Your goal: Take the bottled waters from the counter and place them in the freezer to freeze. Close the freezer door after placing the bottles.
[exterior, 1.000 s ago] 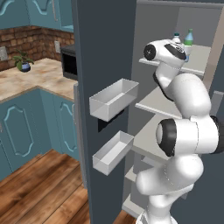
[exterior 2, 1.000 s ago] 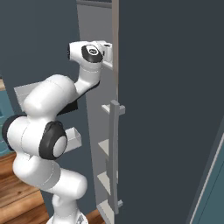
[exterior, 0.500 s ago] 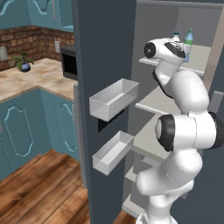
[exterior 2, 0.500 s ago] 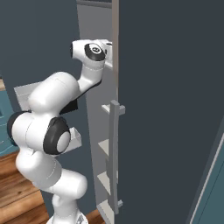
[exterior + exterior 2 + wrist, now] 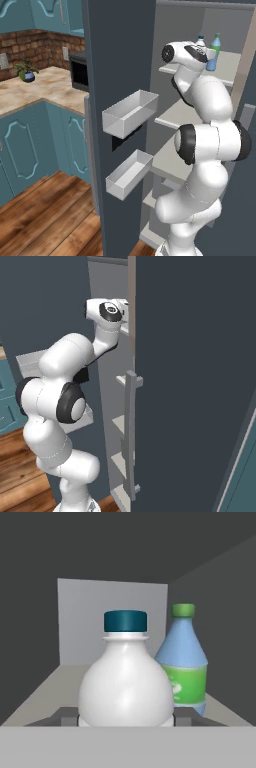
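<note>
Slate-blue freezer [image 5: 125,60], door swung open, fills the left base view's centre. Grey top shelf [image 5: 45,694]: both bottles upright, long axes vertical, caps up. White bottle [image 5: 126,677], teal cap, centre of the hand view: likely light, smooth, slippery; best held at the wide belly. Blue bottle [image 5: 184,662], green cap, just right behind. Gripper [image 5: 126,718]: fingers narrowly flank the white bottle's base, seemingly gripping.

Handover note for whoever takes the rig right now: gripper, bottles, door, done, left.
Gripper: shut on the white bottle, upright on the freezer's top shelf.
Blue bottle: already standing on that shelf, just behind and beside the white one.
Freezer door: wide open.
Done: both bottles off the counter and inside.
Left: release the white bottle, back the arm out, close the door.
</note>
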### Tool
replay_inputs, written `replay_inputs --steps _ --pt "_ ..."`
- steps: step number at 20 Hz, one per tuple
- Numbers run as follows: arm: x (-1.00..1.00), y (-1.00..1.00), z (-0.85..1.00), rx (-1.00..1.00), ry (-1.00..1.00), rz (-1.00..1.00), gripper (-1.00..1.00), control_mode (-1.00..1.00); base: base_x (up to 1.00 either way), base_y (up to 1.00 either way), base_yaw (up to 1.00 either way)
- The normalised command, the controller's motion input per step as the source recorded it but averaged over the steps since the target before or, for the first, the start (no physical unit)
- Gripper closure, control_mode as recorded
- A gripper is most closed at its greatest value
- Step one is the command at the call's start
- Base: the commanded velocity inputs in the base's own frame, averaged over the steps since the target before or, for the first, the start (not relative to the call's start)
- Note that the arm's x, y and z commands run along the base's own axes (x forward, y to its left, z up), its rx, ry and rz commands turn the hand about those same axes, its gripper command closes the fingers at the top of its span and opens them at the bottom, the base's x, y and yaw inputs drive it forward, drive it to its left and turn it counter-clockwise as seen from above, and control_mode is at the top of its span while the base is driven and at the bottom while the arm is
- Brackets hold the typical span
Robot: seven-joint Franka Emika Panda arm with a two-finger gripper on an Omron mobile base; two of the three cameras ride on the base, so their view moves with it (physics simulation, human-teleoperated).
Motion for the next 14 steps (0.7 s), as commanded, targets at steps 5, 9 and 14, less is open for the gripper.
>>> replay_inputs --steps 5,9,14 --pt "0.00 0.00 -0.01 0.01 0.00 0.00 -1.00 -1.00 0.00 0.00 0.00" --pt "0.00 0.00 0.00 0.00 0.00 0.00 -1.00 -1.00 0.00 0.00 0.00" --pt "-0.01 0.00 0.00 0.00 0.00 0.00 -1.00 -1.00 0.00 0.00 0.00"
